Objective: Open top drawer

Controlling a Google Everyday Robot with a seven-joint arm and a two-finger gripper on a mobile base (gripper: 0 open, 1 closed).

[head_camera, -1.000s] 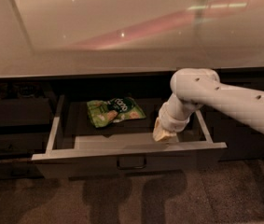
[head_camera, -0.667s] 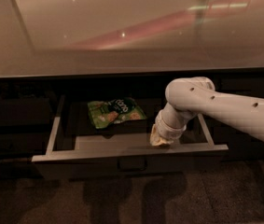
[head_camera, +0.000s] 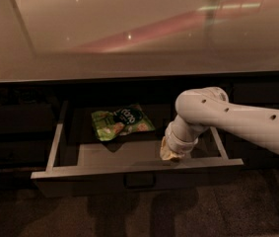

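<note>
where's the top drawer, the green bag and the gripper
top drawer (head_camera: 99, 170), camera view, on its front rim
green bag (head_camera: 122, 122), camera view, middle of the bag, lying in the drawer
gripper (head_camera: 170, 153), camera view, its tip, down inside the drawer near the front rim

Glossy pale countertop (head_camera: 80, 43) fills the upper half, mirroring a reddish streak and small points of light. Beneath its front edge runs dark cabinetry (head_camera: 16, 132), dimly lit. A brown floor (head_camera: 237, 206) along the bottom carries soft shadows. The gripper (head_camera: 171, 152) hangs below the counter edge, right of centre
</note>
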